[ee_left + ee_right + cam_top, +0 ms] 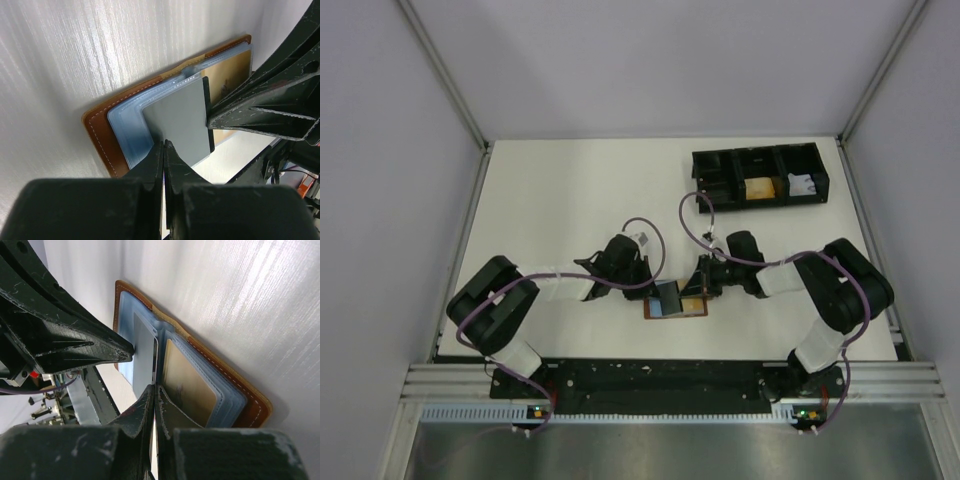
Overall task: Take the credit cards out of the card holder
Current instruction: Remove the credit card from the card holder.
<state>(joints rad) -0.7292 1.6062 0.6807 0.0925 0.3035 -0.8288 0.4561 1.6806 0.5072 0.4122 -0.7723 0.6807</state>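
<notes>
Lying open and flat on the white tabletop point(570, 190), the brown card holder point(692, 306) is sitting toward 6 o'clock of the surface, near the front edge and between the two arms. Its pale blue plastic sleeves point(125, 130) are showing, with a grey card point(177, 120) lying over the holder's 9 o'clock half and a gold card point(190, 385) sitting in a sleeve on the 3 o'clock half. The left claw point(164, 147) is reaching in from the holder's 9 o'clock side, its fingers pressed tightly together with no gap showing. Their tips are meeting an edge of the grey card, and I cannot tell whether the card is being pinched between them or merely touched. The right claw point(154, 392) is coming in from the 3 o'clock side, likewise closed up tight, its tips lying at the grey card's edge by the fold, just beside the gold card. Whether it is gripping anything is also unclear. A black three-compartment tray point(710, 158) is standing well apart at 1 o'clock, by the far right corner, with a tan item point(758, 190) lying in its middle compartment and a white item point(801, 185) in its right one.
</notes>
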